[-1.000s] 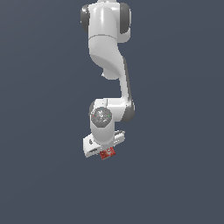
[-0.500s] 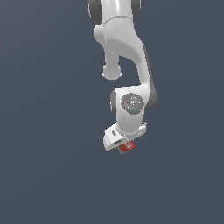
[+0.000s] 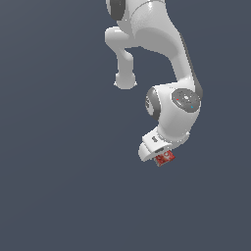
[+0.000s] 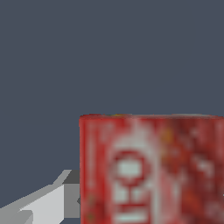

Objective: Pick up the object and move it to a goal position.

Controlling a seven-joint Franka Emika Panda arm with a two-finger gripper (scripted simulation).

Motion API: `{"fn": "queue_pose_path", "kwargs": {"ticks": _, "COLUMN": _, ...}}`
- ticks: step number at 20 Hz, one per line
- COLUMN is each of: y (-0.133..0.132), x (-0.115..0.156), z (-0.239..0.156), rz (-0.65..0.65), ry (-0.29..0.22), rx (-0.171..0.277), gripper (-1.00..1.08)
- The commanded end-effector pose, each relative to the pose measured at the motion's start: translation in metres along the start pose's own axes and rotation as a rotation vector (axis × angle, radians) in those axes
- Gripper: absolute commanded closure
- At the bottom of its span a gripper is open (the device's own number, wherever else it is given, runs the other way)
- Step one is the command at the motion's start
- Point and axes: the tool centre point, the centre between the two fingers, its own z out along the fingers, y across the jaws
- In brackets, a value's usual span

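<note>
The small red rectangular box with whitish label markings [image 3: 164, 158] sits pinched at the tip of the white hand [image 3: 161, 156], clear of any worktop. It looks light, stiff, perhaps slick-faced; gripping its flat sides suits it.

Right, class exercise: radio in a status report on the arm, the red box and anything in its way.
Gripper shut on the red box, jaws clamped at its sides. Box fills the wrist view, label facing the camera. Nothing seen in the way.
</note>
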Motion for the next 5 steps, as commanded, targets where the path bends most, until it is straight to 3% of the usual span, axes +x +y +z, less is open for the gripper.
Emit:
{"fn": "queue_pose_path", "kwargs": {"ticks": 1, "y": -0.0089, "x": 0.0033, "z": -0.0053, "rz": 0.002, "ry": -0.001, "rx": 0.000, "gripper": 1.08}}
{"fn": "queue_pose_path", "kwargs": {"ticks": 5, "y": -0.0116, "x": 0.0057, "z": -0.0072, "rz": 0.003, "ry": -0.001, "rx": 0.000, "gripper": 1.08}}
